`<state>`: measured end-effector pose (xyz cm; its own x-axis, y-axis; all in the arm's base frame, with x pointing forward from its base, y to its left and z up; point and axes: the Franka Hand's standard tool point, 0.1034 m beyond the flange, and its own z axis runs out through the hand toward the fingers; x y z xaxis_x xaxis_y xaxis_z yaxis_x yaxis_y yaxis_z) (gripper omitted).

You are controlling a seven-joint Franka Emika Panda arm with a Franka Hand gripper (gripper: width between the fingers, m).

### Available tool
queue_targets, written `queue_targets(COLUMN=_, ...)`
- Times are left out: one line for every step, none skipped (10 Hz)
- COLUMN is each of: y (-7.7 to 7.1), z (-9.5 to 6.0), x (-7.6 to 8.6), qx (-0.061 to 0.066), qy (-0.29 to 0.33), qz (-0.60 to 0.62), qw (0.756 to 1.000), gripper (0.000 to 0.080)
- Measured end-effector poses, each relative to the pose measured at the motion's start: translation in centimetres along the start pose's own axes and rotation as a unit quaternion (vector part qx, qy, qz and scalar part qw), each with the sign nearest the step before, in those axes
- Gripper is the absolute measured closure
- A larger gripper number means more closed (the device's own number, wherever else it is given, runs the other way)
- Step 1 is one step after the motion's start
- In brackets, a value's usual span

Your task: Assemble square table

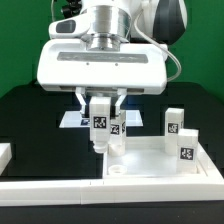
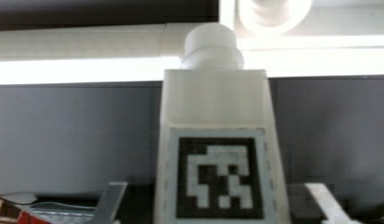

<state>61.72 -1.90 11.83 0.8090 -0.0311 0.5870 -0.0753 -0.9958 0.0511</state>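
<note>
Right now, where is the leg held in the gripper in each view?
Exterior view: the leg hangs upright between the fingers of the gripper, just left of centre, above the tabletop slab.
Wrist view: the same leg fills the centre, its round peg pointing away from the camera.
Shared landmark: the black-and-white tag on the leg's face.

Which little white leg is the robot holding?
The leg between the tool's fingers, at the tabletop's near corner. The other two legs stand untouched on the exterior view's right.
</note>
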Motion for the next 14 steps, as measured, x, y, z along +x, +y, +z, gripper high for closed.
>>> queue_targets(y=-0.6, z=0.5, x=-0.2, qx=0.002, qy=0.0, qz=-0.001, qw=1.0, gripper=0.0512)
queue_targets(y=-1.2, z=1.3, x=-0.7, qx=0.003, qy=-0.004, qz=-0.004, qw=1.0, gripper=0.0512)
queue_targets(y=-1.5, z=1.8, x=-0.7, qx=0.004, qy=-0.005, qz=-0.006, qw=1.0, gripper=0.0512)
queue_targets(y=-1.7, z=2.1, x=-0.5, qx=0.005, qy=-0.003, qz=-0.007, qw=1.0, gripper=0.0512)
queue_targets(y=-1.8, z=2.4, x=-0.4, qx=0.005, qy=-0.003, qz=-0.008, qw=1.0, gripper=0.0512)
queue_targets(y=-2.2, z=2.7, x=-0.4, qx=0.006, qy=-0.003, qz=-0.009, qw=1.0, gripper=0.0512)
queue_targets(y=-2.7, z=2.9, x=-0.5, qx=0.008, qy=-0.004, qz=-0.011, qw=1.0, gripper=0.0512)
queue_targets(y=-2.7, z=3.0, x=-0.7, qx=0.009, qy=-0.004, qz=-0.012, qw=1.0, gripper=0.0512)
queue_targets(y=-2.8, z=3.0, x=-0.7, qx=0.008, qy=-0.001, qz=-0.012, qw=1.0, gripper=0.0512)
queue_targets(y=-2.8, z=2.9, x=-0.8, qx=0.008, qy=0.0, qz=-0.013, qw=1.0, gripper=0.0512)
queue_targets(y=-2.8, z=2.9, x=-0.8, qx=0.008, qy=-0.001, qz=-0.013, qw=1.0, gripper=0.0512)
queue_targets(y=-2.8, z=2.9, x=-0.8, qx=0.008, qy=-0.002, qz=-0.013, qw=1.0, gripper=0.0512)
queue_targets(y=-2.8, z=2.8, x=-0.8, qx=0.008, qy=-0.002, qz=-0.014, qw=1.0, gripper=0.0512)
queue_targets(y=-2.8, z=2.8, x=-0.9, qx=0.008, qy=-0.003, qz=-0.014, qw=1.0, gripper=0.0512)
